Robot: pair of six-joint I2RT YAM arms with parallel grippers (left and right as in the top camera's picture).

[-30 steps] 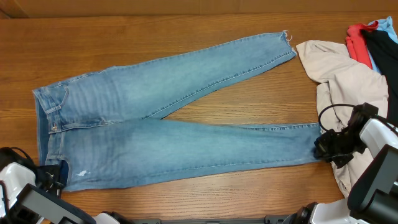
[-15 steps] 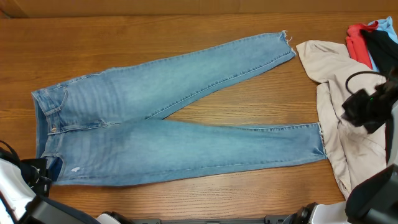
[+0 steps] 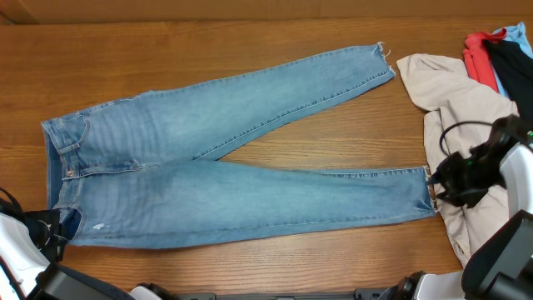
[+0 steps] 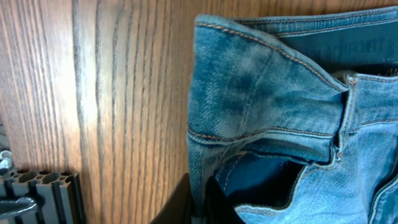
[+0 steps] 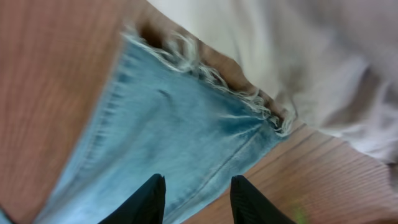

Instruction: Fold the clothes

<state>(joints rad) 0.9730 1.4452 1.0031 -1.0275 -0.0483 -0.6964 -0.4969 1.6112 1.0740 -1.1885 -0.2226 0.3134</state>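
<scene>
The light blue jeans (image 3: pixel 208 158) lie flat on the wooden table, waist at the left, both legs running right. My left gripper (image 3: pixel 60 230) is at the waistband's near corner. In the left wrist view it (image 4: pixel 202 190) is shut on a fold of the jeans' waistband (image 4: pixel 261 87). My right gripper (image 3: pixel 435 185) hovers at the frayed hem of the near leg. In the right wrist view it (image 5: pixel 198 183) is open and empty above the denim (image 5: pixel 168 124), close to the frayed hem (image 5: pixel 211 84).
A cream garment (image 3: pixel 466 108) lies right of the hems, partly under my right arm, and shows in the right wrist view (image 5: pixel 298 50). Red (image 3: pixel 477 54), black (image 3: pixel 512 67) and bright blue (image 3: pixel 505 33) garments sit at the far right corner.
My right gripper rose away over the cream garment, then came back down to the near leg's hem. My left gripper drew the waistband corner slightly left.
</scene>
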